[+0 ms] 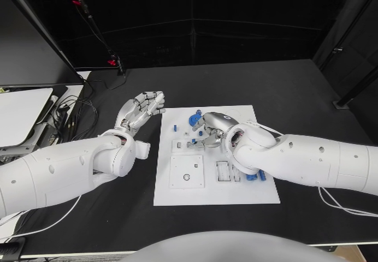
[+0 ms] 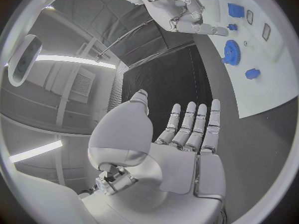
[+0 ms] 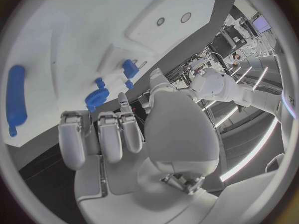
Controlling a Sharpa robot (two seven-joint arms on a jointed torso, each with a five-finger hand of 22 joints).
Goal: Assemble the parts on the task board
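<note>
Left hand (image 1: 142, 110) open, empty beside task board (image 1: 212, 191); right hand (image 1: 212, 130) grip unclear

My two hands: left one idle and spread, right one bent down with its fingers curled.

My left arm (image 1: 63, 166) comes in low from the side and its left hand (image 1: 142, 111) is held on edge and outstretched, palm inward, fingers (image 2: 194, 122) straight and close side by side, thumb apart, holding nothing. My right arm (image 1: 315, 161) reaches across from the other side, wrist bent forward, and its right hand (image 1: 214, 130) points downward with the fingers (image 3: 106, 134) curled in; from the wrist camera I cannot tell whether they pinch anything.
</note>
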